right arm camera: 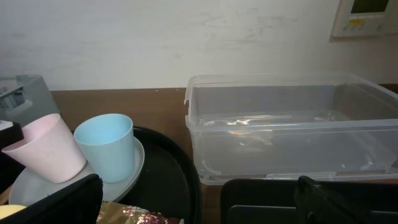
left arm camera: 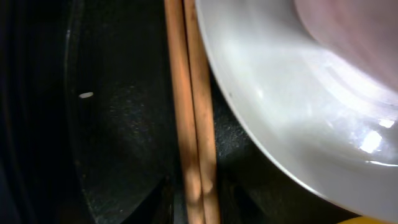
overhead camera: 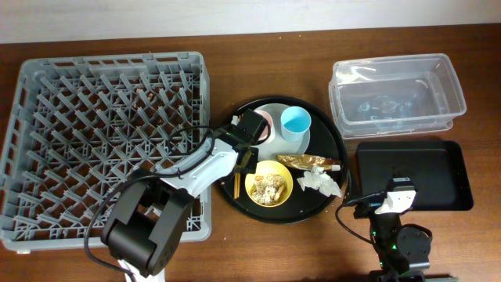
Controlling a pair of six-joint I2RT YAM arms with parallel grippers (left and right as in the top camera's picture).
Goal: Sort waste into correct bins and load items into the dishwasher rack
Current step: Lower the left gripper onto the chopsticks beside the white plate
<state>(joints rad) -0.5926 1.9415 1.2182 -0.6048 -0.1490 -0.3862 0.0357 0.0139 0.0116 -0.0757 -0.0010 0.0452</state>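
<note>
Chopsticks (left arm camera: 194, 124) lie beside the plate (left arm camera: 280, 124) under the left pincer (overhead camera: 250, 160), its hold on them unclear, likely bound for the rack (overhead camera: 78, 102); right pincer (right arm camera: 199, 202) stands wide open, empty.

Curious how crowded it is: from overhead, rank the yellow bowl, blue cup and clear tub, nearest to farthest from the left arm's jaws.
1. yellow bowl: just below-right, on the round tray.
2. blue cup: upper right, same tray.
3. clear tub: far right, off the tray.
</note>
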